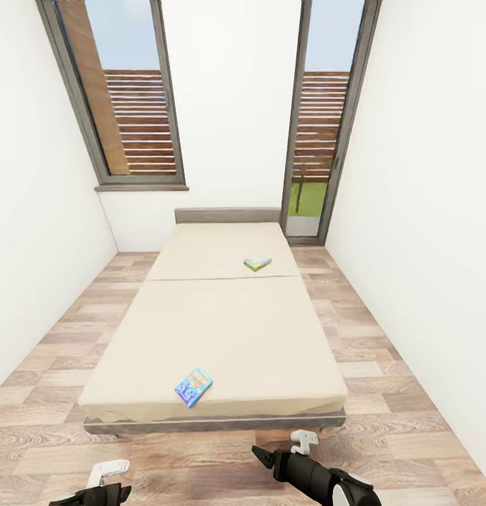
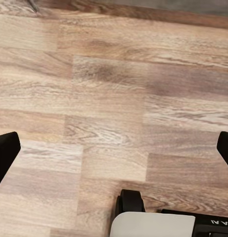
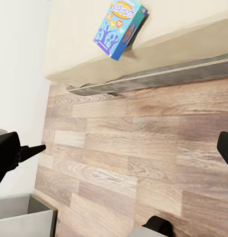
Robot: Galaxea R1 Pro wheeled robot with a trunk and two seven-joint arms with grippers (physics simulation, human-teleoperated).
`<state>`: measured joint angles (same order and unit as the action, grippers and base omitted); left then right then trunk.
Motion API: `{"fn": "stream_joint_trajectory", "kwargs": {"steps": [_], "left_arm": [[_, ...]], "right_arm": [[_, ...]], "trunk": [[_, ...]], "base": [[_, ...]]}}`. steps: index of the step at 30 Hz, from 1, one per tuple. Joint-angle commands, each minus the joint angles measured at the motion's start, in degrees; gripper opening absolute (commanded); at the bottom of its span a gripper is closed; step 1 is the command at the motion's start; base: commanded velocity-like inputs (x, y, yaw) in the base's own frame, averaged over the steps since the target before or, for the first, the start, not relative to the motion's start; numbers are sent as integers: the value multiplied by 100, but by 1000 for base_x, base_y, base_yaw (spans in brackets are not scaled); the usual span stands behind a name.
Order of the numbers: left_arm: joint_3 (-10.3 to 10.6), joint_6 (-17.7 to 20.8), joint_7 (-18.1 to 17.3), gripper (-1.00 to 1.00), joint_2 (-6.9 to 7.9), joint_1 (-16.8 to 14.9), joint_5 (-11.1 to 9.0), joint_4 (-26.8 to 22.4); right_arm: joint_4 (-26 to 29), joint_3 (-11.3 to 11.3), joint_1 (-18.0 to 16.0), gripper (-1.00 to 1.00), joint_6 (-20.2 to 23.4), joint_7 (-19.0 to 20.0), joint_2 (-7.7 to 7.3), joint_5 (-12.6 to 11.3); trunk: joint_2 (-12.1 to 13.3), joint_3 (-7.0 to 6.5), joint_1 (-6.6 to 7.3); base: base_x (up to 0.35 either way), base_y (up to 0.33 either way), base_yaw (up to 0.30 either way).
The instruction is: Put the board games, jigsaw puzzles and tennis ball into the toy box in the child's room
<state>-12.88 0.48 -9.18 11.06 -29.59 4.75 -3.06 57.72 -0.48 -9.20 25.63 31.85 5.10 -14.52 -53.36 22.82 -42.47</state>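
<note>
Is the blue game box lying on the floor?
No, the blue board game lies on the bed, close to its near edge, above the wood floor.

Floor: wood planks, visible grain, smooth with a low sheen. Bed: plain beige cloth mattress cover, matt; frame in grey matt material. Blue game box: printed card, slightly glossy. Second game box: printed, pale. Walls: smooth matt white. Right gripper: matt black fingers.

Two board games on bed: one blue near foot edge, one green mid-bed. Two windows.
</note>
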Motion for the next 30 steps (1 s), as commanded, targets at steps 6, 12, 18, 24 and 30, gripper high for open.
{"fn": "stream_joint_trajectory", "kwargs": {"steps": [6,12,18,24,30], "left_arm": [[-48,5,-23,100,1,-3,52,-2],[-48,5,-23,100,1,-3,50,-2],[-48,5,-23,100,1,-3,50,-2],[-48,5,-23,100,1,-3,52,-2],[-48,-2,-23,100,1,-3,52,-2]], "right_arm": [[3,-5,-2,100,47,-3,5,-51],[3,-5,-2,100,47,-3,8,-51],[2,-1,-2,100,47,-9,8,-44],[2,1,-2,100,47,-16,9,-42],[2,3,-2,100,47,-20,9,-42]], "trunk": [[-4,-51,-1],[-4,-108,-1],[-4,-164,-1],[-4,-221,-1],[-4,-278,-1]], "base": [[-1,0,0],[0,0,0],[0,0,0],[0,0,0],[0,0,0]]}}
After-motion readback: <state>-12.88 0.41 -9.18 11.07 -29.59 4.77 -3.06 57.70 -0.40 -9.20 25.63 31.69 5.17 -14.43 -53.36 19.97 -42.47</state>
